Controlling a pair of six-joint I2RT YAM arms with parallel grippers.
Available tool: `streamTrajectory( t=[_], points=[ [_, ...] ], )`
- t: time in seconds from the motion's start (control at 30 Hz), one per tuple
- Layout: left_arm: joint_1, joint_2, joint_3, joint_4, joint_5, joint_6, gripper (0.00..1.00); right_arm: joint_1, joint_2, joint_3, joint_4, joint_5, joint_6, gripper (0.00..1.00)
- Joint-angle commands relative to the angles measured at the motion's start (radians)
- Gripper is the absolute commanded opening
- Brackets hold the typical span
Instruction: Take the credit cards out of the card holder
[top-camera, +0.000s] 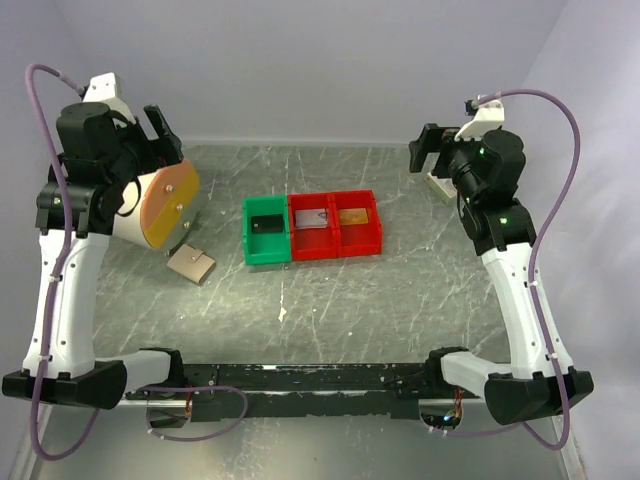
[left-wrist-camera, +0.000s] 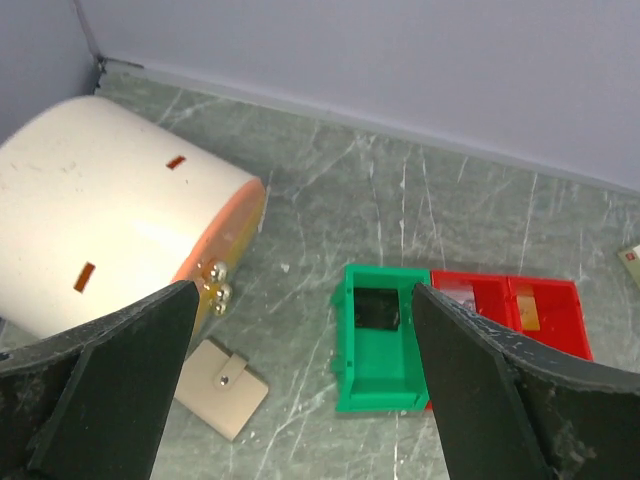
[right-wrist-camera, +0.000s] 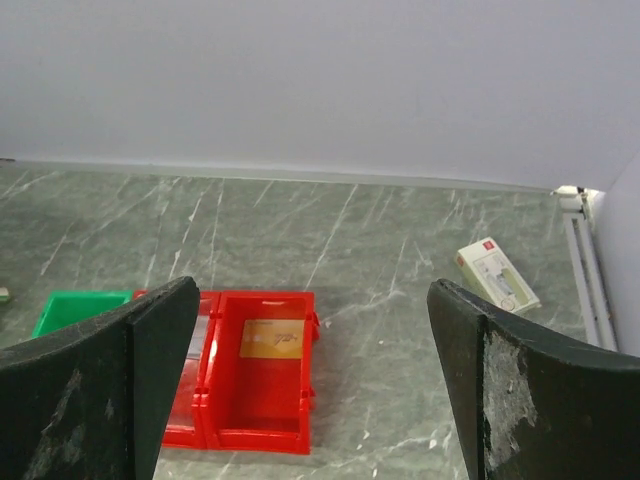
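Centre-table, the credit cards lie one per bin, apparently sorted out of the card holder; left gripper and right gripper gape empty.

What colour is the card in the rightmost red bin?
Gold card, clearest in the right wrist view.
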Motion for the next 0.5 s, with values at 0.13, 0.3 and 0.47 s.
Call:
streamTrajectory(
  t=[0.13, 0.3, 0.47],
  points=[
    [-0.047, -0.113, -0.245, 0.062, 0.021, -0.045, 0.98, 0.02, -0.012, -0.115, 0.077, -0.047, 0.095, 1.0],
    [-0.097, -0.169, -0.459, 0.099, 0.061, -0.118, 0.94, 0.031, 0.018, -0.202, 0.114, -0.143, 0.159, 1.0],
    [-0.226, -0.201, -0.656, 0.128, 0.025, -0.23, 0.92, 0.045, 0.083, -0.249, 0.131, -0.296, 0.231, 1.0]
  ],
)
